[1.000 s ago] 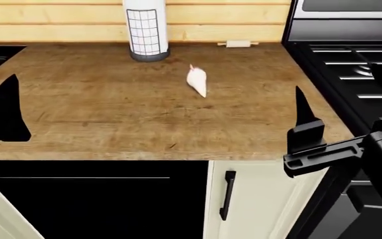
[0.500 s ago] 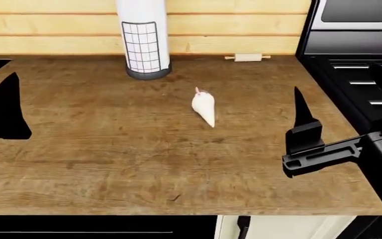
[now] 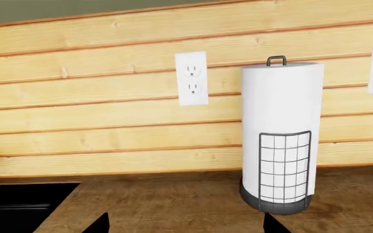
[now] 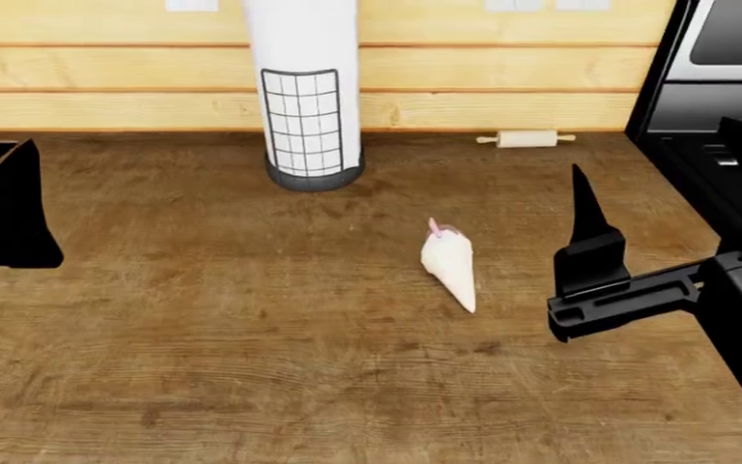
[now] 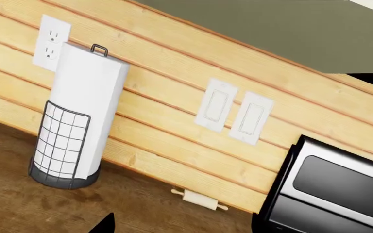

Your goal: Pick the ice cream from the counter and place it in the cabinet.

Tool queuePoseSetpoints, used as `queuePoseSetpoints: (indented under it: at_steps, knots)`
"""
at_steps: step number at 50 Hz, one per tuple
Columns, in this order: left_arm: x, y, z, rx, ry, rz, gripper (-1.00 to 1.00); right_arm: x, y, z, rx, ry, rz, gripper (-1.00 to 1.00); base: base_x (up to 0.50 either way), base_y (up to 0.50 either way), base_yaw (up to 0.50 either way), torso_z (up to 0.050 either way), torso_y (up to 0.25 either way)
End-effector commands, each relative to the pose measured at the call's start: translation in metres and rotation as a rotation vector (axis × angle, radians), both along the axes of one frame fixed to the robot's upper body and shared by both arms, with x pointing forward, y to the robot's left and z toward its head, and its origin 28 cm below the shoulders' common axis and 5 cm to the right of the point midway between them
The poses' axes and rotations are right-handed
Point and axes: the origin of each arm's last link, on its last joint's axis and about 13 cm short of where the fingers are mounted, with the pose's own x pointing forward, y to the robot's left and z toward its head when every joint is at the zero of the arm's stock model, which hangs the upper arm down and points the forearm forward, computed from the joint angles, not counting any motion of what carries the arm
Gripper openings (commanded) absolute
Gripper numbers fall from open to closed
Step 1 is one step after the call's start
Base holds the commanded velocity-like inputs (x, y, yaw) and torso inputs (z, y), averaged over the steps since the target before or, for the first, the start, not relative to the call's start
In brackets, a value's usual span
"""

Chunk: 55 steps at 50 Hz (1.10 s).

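The ice cream (image 4: 450, 263), a small white cone with a pink tip, lies on its side on the brown wood-grain counter (image 4: 216, 329), near the middle. My right gripper (image 4: 586, 242) hovers to its right, apart from it, with its jaws wide open and empty; only its finger tips show in the right wrist view (image 5: 181, 225). My left gripper (image 4: 4, 208) is far left, open and empty, with its tips showing in the left wrist view (image 3: 183, 228). The ice cream shows in neither wrist view. The cabinet's underside shows at the top of the right wrist view.
A tall white paper-towel cylinder with a wire grid (image 4: 306, 97) stands at the back of the counter. A small cream rolling pin (image 4: 526, 139) lies by the plank wall (image 4: 113, 77). A black stove (image 4: 732, 164) borders the counter's right side. A dark sink (image 3: 18, 208) is at the left.
The head view has moved forward and up: the cabinet fronts below the counter have dropped out of sight and the ice cream sits lower and further right in view. The grippers hold their places.
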Motion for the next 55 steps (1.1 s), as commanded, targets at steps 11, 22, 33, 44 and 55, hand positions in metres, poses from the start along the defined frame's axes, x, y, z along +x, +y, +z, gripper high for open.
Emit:
queuePoseSetpoints:
  at_steps: [11, 22, 33, 44, 55]
  knots:
    - [0.001, 0.0, 0.0, -0.004, -0.004, -0.004, 1.0, -0.001, 0.0, 0.001, -0.004, -0.002, -0.005, 1.0, 0.19, 0.07, 0.0, 0.0, 0.0]
    - [0.001, 0.0, 0.0, -0.009, -0.006, -0.004, 1.0, -0.002, 0.0, 0.001, -0.005, 0.002, -0.007, 1.0, 0.2, 0.06, 0.0, 0.0, 0.001]
    - [0.001, 0.0, 0.002, -0.007, -0.01, -0.003, 1.0, -0.002, -0.001, -0.001, -0.001, 0.003, -0.01, 1.0, 0.19, 0.06, 0.0, 0.0, 0.001]
    - [0.002, -0.001, 0.002, -0.011, 0.001, -0.012, 1.0, 0.014, -0.002, -0.022, 0.025, 0.438, 0.039, 1.0, 0.01, 0.01, 0.0, 0.0, 0.0]
    - [0.002, -0.001, 0.001, -0.013, 0.012, -0.02, 1.0, 0.042, -0.002, -0.037, 0.101, 0.605, 0.089, 1.0, 0.0, 0.0, 0.0, 0.0, 0.0]
